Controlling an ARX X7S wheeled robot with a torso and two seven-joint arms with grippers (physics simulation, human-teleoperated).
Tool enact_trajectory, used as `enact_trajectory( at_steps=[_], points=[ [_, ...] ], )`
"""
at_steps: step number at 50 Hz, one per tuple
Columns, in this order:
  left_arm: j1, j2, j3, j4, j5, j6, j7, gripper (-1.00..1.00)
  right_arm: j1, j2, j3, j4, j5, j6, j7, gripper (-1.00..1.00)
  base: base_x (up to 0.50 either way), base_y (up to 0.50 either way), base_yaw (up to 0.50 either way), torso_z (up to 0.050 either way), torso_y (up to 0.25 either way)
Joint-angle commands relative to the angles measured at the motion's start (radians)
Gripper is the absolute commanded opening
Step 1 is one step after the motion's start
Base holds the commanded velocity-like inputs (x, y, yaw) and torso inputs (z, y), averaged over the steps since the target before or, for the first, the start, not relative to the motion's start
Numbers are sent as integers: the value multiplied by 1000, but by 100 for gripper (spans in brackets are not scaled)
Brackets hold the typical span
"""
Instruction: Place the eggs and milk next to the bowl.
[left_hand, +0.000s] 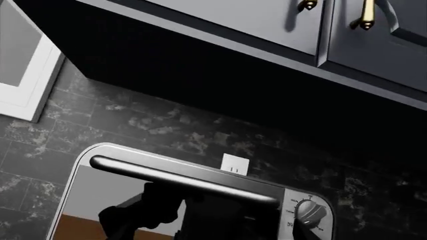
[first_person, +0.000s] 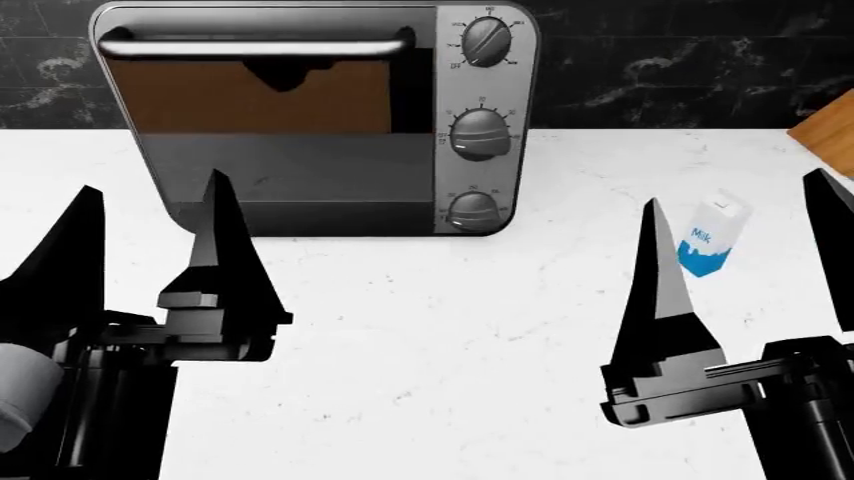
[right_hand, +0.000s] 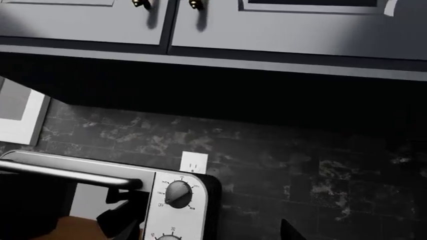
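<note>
Both arms of the robot hang over a white countertop (first_person: 441, 340), nothing held in either. Nearest the onlooker, the left gripper (first_person: 147, 250) stands with its two black fingers spread wide and empty; the right gripper (first_person: 747, 260) likewise has its jaws parted, one finger rising in plain sight and the other cut by the frame's edge.

Just beyond the right gripper, and lying between its two fingers as seen from the head camera, the milk (first_person: 707, 236) stands upright on the counter, a small white gable-top carton with a blue band at its foot. It looks light and fairly stiff, though a paper carton would likely dent under a hard squeeze and tip if nudged high up; the flat side walls around mid-height, below the folded peak, seem the sound place to take it.

Farther off, ahead of the left gripper, a toaster oven (first_person: 314, 120) sits against the dark marbled wall (first_person: 667, 60), its bar handle and three dials facing the robot. Both wrist cameras look up past it to a wall socket (right_hand: 194, 163) and grey cabinets (right_hand: 267, 25) overhead.

Neither the eggs nor the bowl appears in any view; only a wooden corner (first_person: 827, 135) shows far beyond the right gripper.
</note>
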Motion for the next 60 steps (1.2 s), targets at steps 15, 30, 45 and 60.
enact_trajectory(
  at_steps=[15, 30, 45, 60],
  points=[
    [-1, -1, 1, -3, 0, 0, 1, 100, 6, -31, 14, 26, 67, 28, 40, 100, 0, 0, 0, 0, 0],
    [-11, 13, 12, -28, -2, -10, 12, 100, 80, -2, 60, 130, 504, -3, -2, 100, 0, 0, 0, 0, 0],
    [-9, 12, 10, -27, -2, -7, 12, 100, 126, -41, 65, 187, 676, 117, -19, 100, 0, 0, 0, 0, 0],
    [-12, 9, 6, -28, -4, -8, 11, 100, 113, -62, 58, 227, 694, 132, -33, 100, 0, 0, 0, 0, 0]
  ],
)
